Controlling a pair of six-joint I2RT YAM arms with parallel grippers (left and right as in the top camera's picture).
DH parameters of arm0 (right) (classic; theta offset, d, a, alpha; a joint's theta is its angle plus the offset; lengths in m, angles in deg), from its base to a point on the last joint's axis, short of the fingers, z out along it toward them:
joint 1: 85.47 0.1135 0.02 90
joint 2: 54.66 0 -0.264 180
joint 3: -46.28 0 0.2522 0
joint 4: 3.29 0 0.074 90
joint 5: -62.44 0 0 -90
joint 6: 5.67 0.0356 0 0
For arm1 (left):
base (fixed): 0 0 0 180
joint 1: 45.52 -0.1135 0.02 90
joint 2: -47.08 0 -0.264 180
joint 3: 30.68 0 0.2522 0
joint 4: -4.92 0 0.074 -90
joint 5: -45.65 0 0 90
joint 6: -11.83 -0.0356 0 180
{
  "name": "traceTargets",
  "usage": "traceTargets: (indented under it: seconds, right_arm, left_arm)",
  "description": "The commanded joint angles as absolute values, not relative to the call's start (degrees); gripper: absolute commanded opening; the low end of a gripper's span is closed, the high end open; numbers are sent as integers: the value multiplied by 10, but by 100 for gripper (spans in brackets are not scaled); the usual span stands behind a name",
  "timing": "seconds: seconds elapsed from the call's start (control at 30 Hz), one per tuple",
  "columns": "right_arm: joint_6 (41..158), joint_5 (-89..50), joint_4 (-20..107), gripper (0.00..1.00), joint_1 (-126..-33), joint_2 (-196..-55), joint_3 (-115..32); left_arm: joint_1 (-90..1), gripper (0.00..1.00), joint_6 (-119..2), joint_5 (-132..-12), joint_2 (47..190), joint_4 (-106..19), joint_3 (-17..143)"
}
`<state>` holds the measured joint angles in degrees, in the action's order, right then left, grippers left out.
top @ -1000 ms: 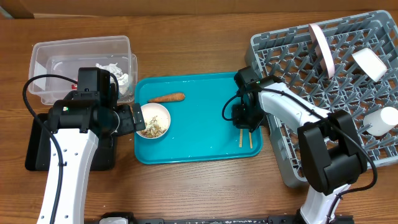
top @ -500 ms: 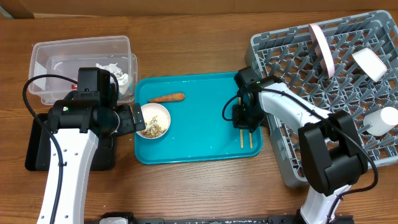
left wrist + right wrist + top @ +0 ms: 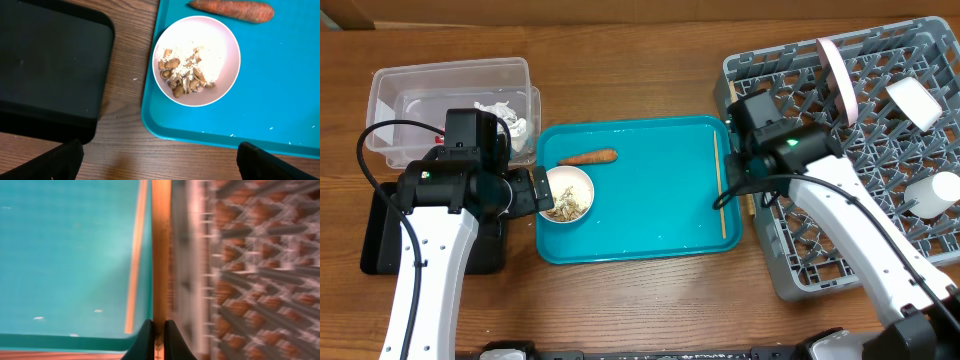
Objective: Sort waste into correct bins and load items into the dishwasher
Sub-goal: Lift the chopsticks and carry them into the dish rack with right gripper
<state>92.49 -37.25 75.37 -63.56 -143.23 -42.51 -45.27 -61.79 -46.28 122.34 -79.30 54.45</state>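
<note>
— Well, what is gripped by the right gripper point(image 3: 159, 330)?

— One thin light wooden chopstick point(image 3: 161, 255) is pinched partway along, with the fingers pressed together on it. It appears raised off the large teal plastic tray point(image 3: 60, 255), just over that tray's right rim and beside the square grey plastic dish rack point(image 3: 250, 255). Such a grip is judged to be chosen so that the free length can be fed down between the rack's pegs.

— And its partner?

— The second chopstick point(image 3: 136, 255) is seen lying flat on the teal tray, just inside the right rim. So narrow a pinch is probably suited to one stick at a time.

— Which way is the held one pointed?

— Its long axis is laid along the tray's right edge, parallel to the rack's wall. The longer end is pointed away from the fingers, toward the tray's far rim. Whether it is level or tipped cannot be told.

— What of the left gripper point(image 3: 160, 145)?

— It is spread wide with nothing held. It is poised over the small white round bowl point(image 3: 220, 45) of beige crumbly scraps point(image 3: 182, 75), beside the shallow black rectangular tray point(image 3: 50, 70). That stance is read as readiness to take up the bowl. The orange carrot piece point(image 3: 232, 10) is seen on the teal tray, just beyond the bowl.
</note>
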Motion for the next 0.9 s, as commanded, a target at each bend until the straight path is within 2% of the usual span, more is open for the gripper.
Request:
traceTargets:
  seconds: [0.0,0.23,0.3,0.4,0.63,0.77,0.87]
  right_arm:
    - [870,-432,762,4,-658,-1433,-433]
    - [830,-427,762,4,-728,-1434,-409]
    - [787,-395,768,4,-742,-1434,-402]
    - [746,-347,774,4,-749,-1434,-397]
    - [736,-339,787,5,-750,-1435,-397]
    - [736,-339,790,16,-750,-1435,-396]
    - [737,-339,790,17,-750,-1435,-394]
  left_arm:
    - [-455,100,-613,-469,1218,-793,541]
    - [-455,100,-614,-469,1218,-793,541]
    - [-455,100,-614,-469,1218,-793,541]
    - [-455,100,-614,-469,1218,-792,541]
    - [-455,100,-614,-469,1218,-793,541]
    - [-455,100,-614,-469,1218,-793,541]
    - [-455,100,-614,-469,1218,-793,541]
